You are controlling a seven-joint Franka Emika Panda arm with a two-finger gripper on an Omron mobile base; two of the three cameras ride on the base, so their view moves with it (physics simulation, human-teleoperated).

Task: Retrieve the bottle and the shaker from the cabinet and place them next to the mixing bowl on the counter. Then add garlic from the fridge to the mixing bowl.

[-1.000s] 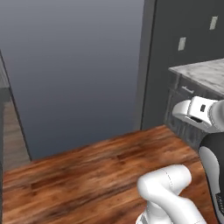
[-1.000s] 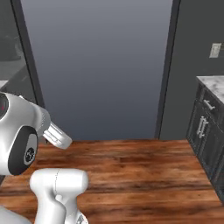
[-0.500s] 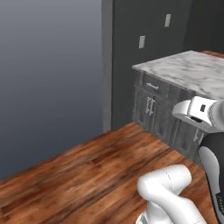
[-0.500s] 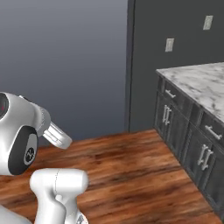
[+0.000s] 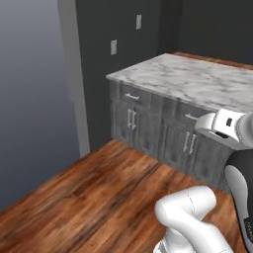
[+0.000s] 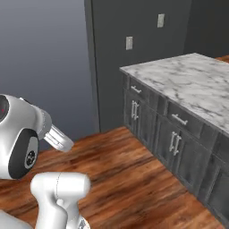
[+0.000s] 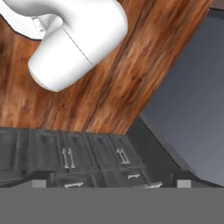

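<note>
Two base views show the table (image 5: 197,79), a white marble slab with grey veins over grey drawers (image 6: 179,134), standing against a dark wall on a wood floor (image 5: 99,192). Its near corner juts into the room. The jaws stand wide apart, holding nothing; their tips rise over the drawer fronts in the hand view.

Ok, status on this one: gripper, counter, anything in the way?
Gripper open, holding nothing. Counter ahead, marble top bare where visible; grey drawers below. Wood floor between base and counter, nothing seen in the way.
</note>
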